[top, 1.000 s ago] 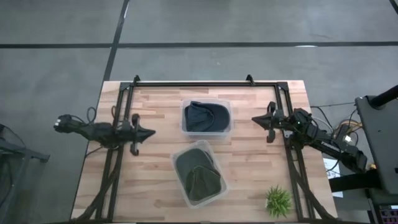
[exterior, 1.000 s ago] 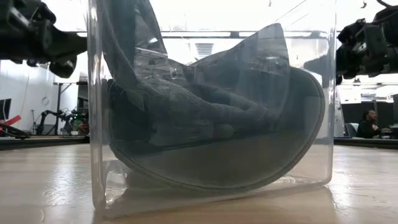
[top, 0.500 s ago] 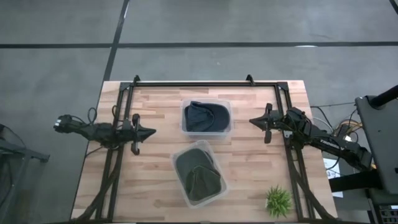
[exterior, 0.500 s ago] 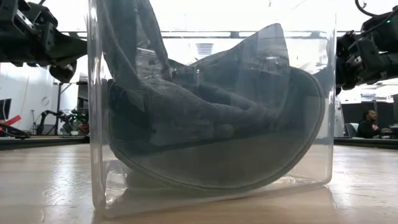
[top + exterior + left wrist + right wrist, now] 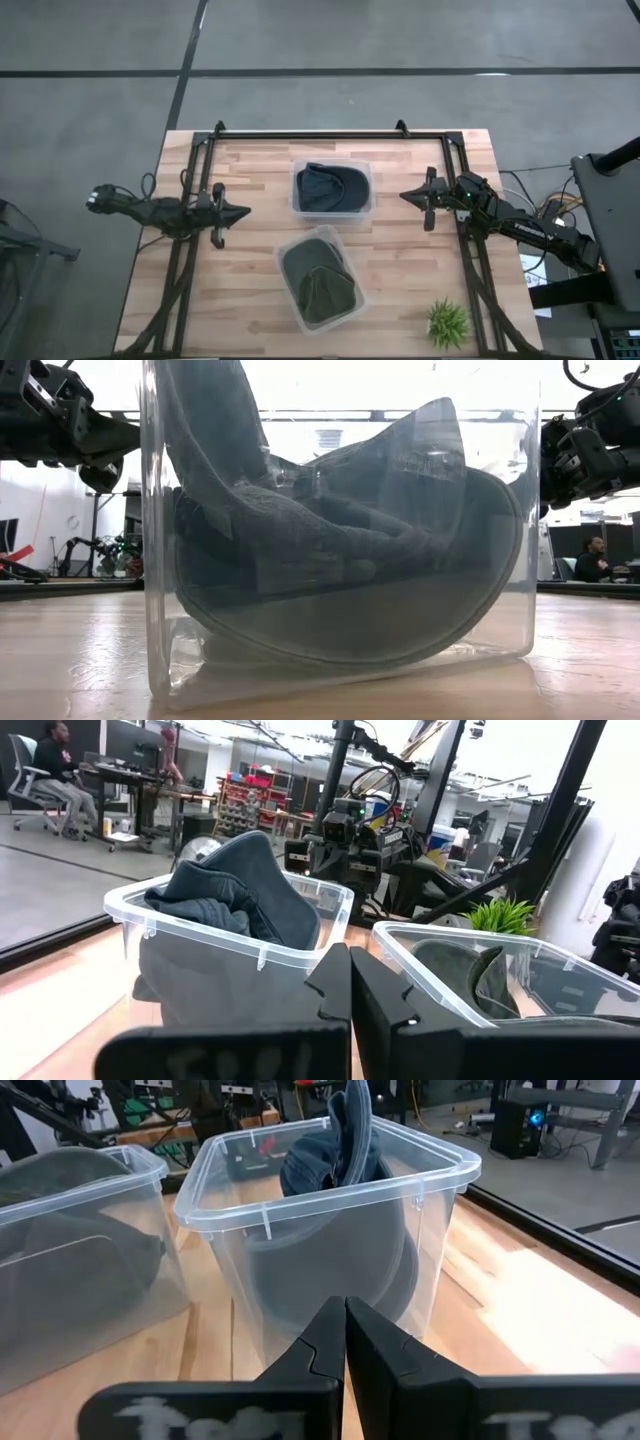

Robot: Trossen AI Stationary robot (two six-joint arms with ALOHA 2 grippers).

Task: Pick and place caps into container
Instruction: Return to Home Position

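We see one container [image 5: 297, 208] on the table [image 5: 240, 290] and a second container [image 5: 338, 238] just below it in the high view, with caps [image 5: 330, 188] in both. The left gripper [image 5: 243, 213] and right gripper [image 5: 405, 194] flank them, and the plant [image 5: 447, 322] sits lower right.

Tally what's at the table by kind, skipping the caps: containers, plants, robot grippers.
clear containers: 2
green plant: 1
grippers, meaning left gripper and right gripper: 2
total: 5

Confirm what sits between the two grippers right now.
In the high view, the clear container holding navy caps sits between the shut left gripper and shut right gripper; bare table either side.
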